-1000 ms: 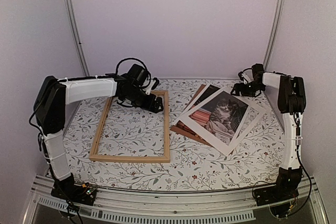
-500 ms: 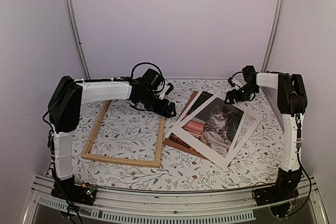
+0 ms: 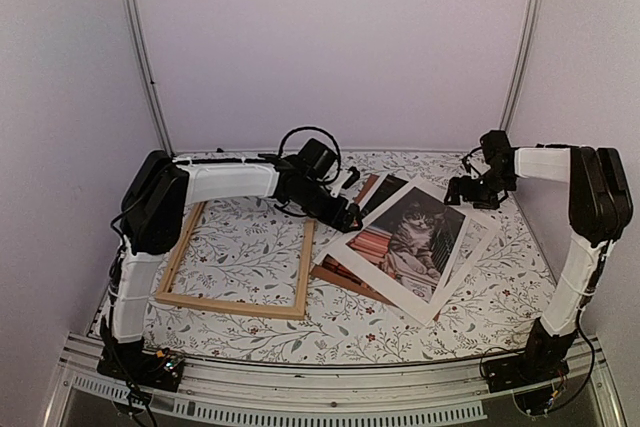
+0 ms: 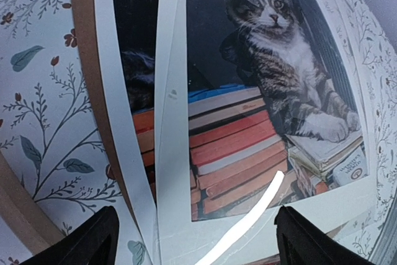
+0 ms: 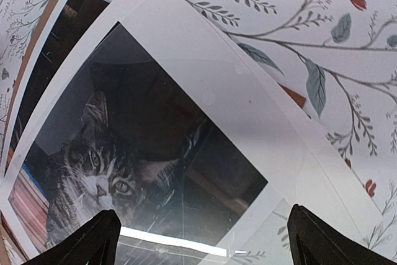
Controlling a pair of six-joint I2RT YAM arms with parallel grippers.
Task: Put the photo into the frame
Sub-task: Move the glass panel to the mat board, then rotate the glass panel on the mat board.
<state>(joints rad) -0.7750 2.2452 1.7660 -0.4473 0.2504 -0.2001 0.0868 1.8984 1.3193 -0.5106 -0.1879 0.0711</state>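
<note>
There is one frame, one photo, one white mat, one brown board and two arms. Each arm has one pincer.

The frame lies flat on the bench. Nothing is inside it but the flowery cloth. Its long sides run from near to far, leaning a little.

The photo is not in the frame. It lies just to the right of the frame, in a pile with the mat on top and the board at the bottom. The near left corner of the pile is close to the frame's right side. The photo's long side leans, with its near end toward the frame and its far end away from it. The cat's head points to the far side, away from the frame.

The left arm bends up high over the frame's left side. It then reaches across the frame's far end. The left pincer is just past the frame's far right corner, over the left edge of the pile. Its fingers are spread wide and grip nothing.

The right arm stands tall, far to the right of the frame, and bends back toward it. The right pincer is at the pile's far corner, also spread wide with nothing in it. I cannot tell if either pincer touches the pile.
</note>
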